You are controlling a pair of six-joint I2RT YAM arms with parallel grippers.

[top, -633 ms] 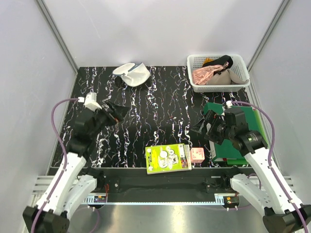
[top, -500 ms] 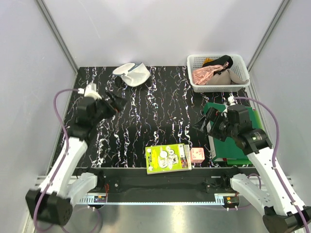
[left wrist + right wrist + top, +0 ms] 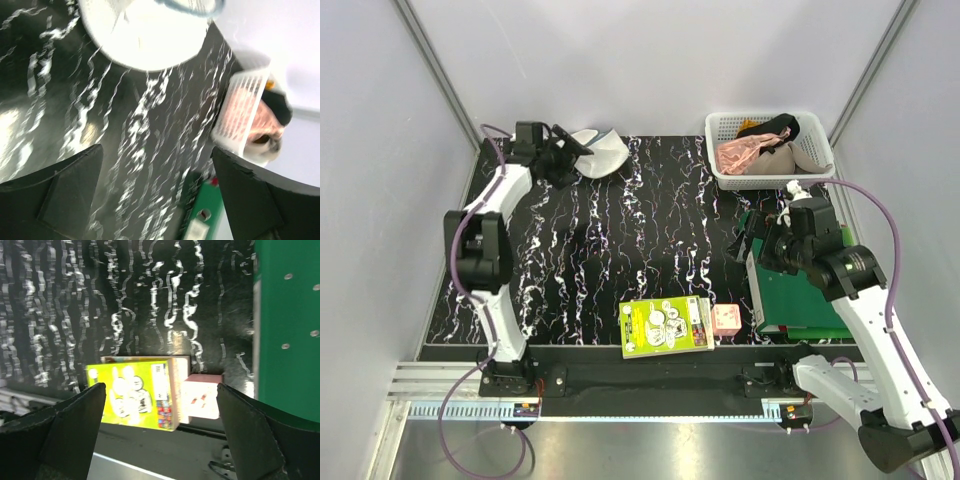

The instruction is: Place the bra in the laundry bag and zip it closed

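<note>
Seen from overhead, the left gripper is hovering at the far left of the black marbled table, just beside the laundry bag. Its jaws are spread wide, gripping nothing. Its wrist camera, blurred, is showing the bag's white dome just ahead of the fingers.

Near the front edge, a yellow-green booklet is lying beside a pink box. The right wrist camera is showing that they touch.

The right gripper is hanging by a green board, also released and empty.

At the far right, the bra is lying in a white basket with a pink garment and a black garment, well apart from the bag.
</note>
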